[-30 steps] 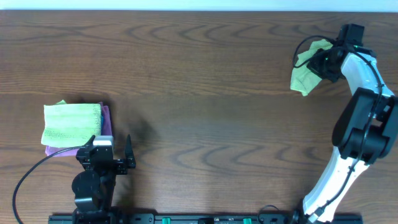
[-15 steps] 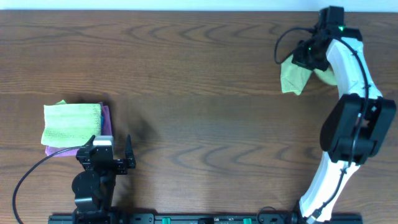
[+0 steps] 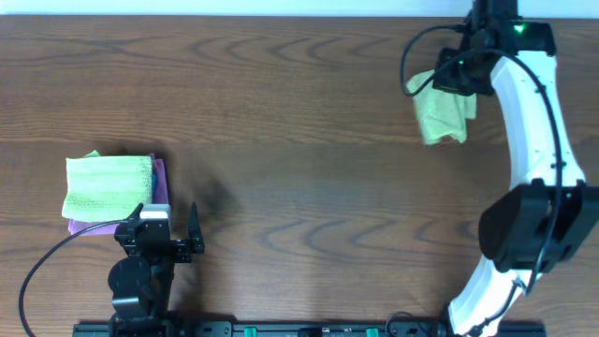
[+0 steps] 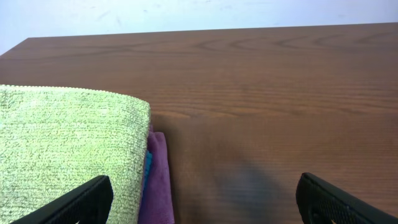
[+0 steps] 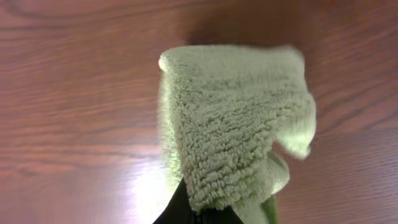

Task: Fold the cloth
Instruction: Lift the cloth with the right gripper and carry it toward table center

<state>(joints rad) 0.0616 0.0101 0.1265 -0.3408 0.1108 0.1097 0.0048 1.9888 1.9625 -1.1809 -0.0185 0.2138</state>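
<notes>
The cloth [image 3: 442,114], a lime-green towel, hangs crumpled above the table at the far right. My right gripper [image 3: 459,75] is shut on its upper edge. In the right wrist view the cloth [image 5: 236,118] droops from my right gripper [image 5: 200,214] and hides most of the dark fingers. My left gripper [image 3: 168,225] rests low at the front left and is open, holding nothing. In the left wrist view my left gripper [image 4: 202,199] shows bare wood between its fingertips [image 4: 74,202].
A folded pale yellow-green cloth square [image 3: 108,183] lies on a purple-pink cloth [image 3: 161,183] at the left, just beyond my left gripper. The same square [image 4: 62,149] and the purple cloth [image 4: 158,180] fill the left of the left wrist view. A black cable [image 3: 47,262] loops at front left.
My right arm has swung to the left along the far side of the table, carrying the hanging cloth with it. The left arm and the folded stack have not moved.
</notes>
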